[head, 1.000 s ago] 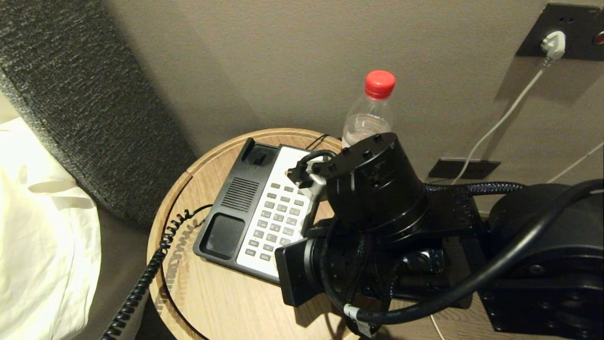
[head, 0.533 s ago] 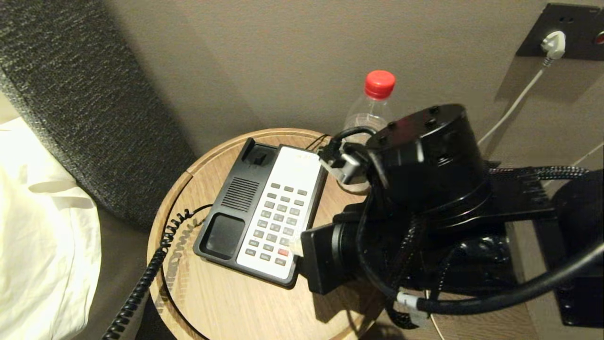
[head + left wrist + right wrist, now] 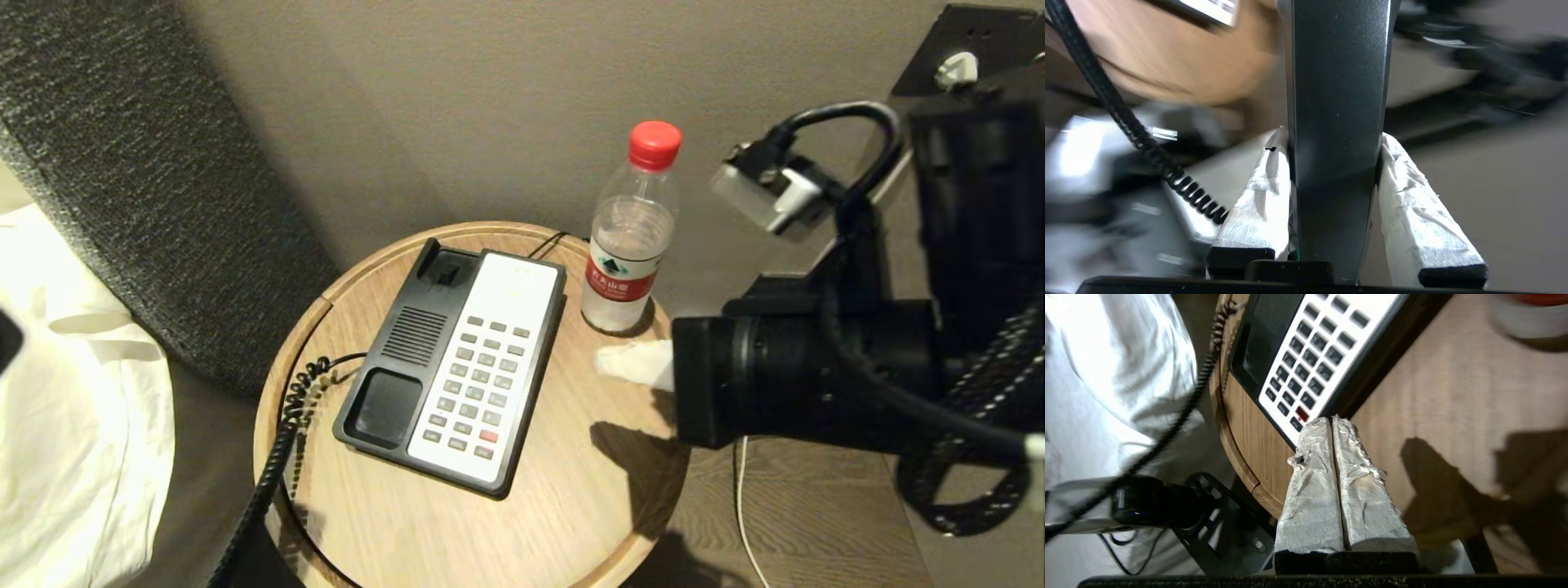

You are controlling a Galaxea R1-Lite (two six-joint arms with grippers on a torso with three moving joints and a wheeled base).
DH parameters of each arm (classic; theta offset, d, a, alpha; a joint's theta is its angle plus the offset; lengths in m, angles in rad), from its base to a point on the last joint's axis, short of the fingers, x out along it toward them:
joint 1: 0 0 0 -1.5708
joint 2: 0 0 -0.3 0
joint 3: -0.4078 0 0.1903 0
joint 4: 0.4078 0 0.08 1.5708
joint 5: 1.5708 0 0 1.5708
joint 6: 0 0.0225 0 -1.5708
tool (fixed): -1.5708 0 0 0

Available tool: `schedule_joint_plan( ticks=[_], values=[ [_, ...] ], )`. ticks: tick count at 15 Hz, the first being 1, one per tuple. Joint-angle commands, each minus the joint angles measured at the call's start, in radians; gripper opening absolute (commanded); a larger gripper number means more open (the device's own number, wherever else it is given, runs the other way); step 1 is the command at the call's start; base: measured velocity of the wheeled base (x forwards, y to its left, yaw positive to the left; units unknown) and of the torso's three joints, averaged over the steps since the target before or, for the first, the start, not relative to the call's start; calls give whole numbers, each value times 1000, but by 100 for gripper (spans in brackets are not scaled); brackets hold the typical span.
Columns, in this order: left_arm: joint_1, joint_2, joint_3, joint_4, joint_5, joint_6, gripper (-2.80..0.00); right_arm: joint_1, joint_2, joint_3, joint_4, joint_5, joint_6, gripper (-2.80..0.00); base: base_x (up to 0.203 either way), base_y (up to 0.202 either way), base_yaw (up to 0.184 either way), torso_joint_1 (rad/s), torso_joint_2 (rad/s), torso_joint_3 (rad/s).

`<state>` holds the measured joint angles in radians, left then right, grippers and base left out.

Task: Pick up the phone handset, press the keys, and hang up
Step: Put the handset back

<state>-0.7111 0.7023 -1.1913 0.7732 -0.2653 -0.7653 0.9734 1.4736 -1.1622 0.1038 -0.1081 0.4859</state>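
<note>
Head view: right pincer (image 3: 608, 362) level above the right part of the round wooden table (image 3: 392, 523), wrapped white tips poking from the black wrist. Phone base (image 3: 457, 367) to the left of those tips, apart from them, cradle bare. Water bottle (image 3: 630, 233) with red cap just beyond the tips, upright by the wall. Coiled cord (image 3: 282, 433) trailing from the base's left side over the table edge, well away from the right pincer. White bedding (image 3: 73, 392) farther left.

Left wrist view: left pincer (image 3: 1336, 143) clenched on the phone handset (image 3: 1337, 102), glossy black bar clamped between both padded fingers (image 3: 1265, 192) and running straight out past them. Cord (image 3: 1126, 122) hanging beside the left finger. Table blurred beyond the handset.

Right wrist view: right pincer (image 3: 1331, 420) clenched, fingers pressed together, nothing between them. Tips hovering off the near corner of the keypad (image 3: 1310, 363), close to the red key (image 3: 1302, 413); contact not discernible. Pincer shadow on the table to one side.
</note>
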Motion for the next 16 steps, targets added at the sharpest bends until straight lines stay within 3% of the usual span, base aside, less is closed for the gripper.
schedule_joint_plan(
  ticks=[1,3,4,5,7,10,13,16],
  values=[
    [1,164,23,-10,40,172,-280,-22,-114,8,19,-1,10,-280,0,0,0,0,0,0],
    [1,239,62,-52,79,333,-280,-51,-162,10,51,-1,13,-280,0,0,0,0,0,0],
    [1,258,76,-79,104,380,-280,-56,-167,10,60,-1,14,-280,0,0,0,0,0,0],
    [1,266,67,-99,99,367,-280,-60,-173,16,63,2,21,-280,0,0,0,0,0,0],
    [2,264,44,-139,68,267,-280,-62,-160,21,64,7,36,-280,0,0,0,0,0,0],
    [3,183,43,-136,58,183,-280,-61,-117,21,62,14,39,-280,0,0,0,1,1,8],
    [2,89,41,-141,44,16,-280,-59,-37,6,54,34,40,-280,0,0,0,0,0,0],
    [3,-1,56,-137,26,-46,-280,-14,52,-14,50,73,38,-280,0,0,0,0,0,0]
  ],
)
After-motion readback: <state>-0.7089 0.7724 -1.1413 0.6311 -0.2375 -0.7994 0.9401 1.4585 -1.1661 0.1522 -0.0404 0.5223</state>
